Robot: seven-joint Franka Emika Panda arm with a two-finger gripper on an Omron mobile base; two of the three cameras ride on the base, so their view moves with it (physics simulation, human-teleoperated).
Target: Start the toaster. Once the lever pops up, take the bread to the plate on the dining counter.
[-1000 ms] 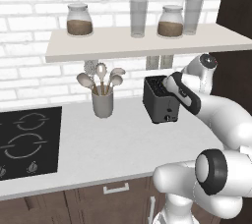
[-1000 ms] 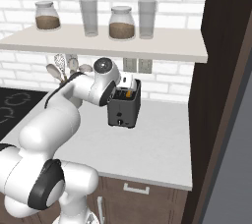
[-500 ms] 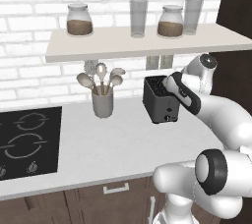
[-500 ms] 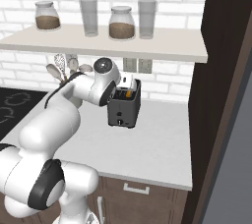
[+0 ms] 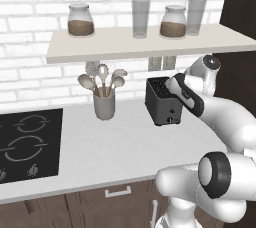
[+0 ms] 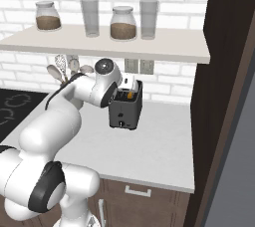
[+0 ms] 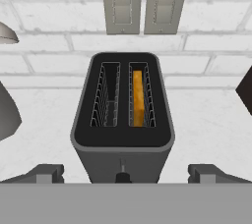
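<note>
At the centre of the hand view the toaster (image 7: 123, 120) stood on the table (image 7: 44, 115) with the bread (image 7: 139, 98) down in its right slot, while the claw (image 7: 123, 174) hung above with jaws spread apart, seemingly lined up to press the lever (image 7: 122, 176).

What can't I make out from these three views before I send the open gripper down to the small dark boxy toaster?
- Gripper, hand view: jaws open, but the picture's bottom edge cuts the gripper body.
- Small dark boxy toaster, left base view: the white arm covers its right side.
- Toaster lever, hand view: cut at the bottom edge, so up or down is unclear.
- Tan bread slice, hand view: sunk in the right slot, top edge alone visible.
</note>
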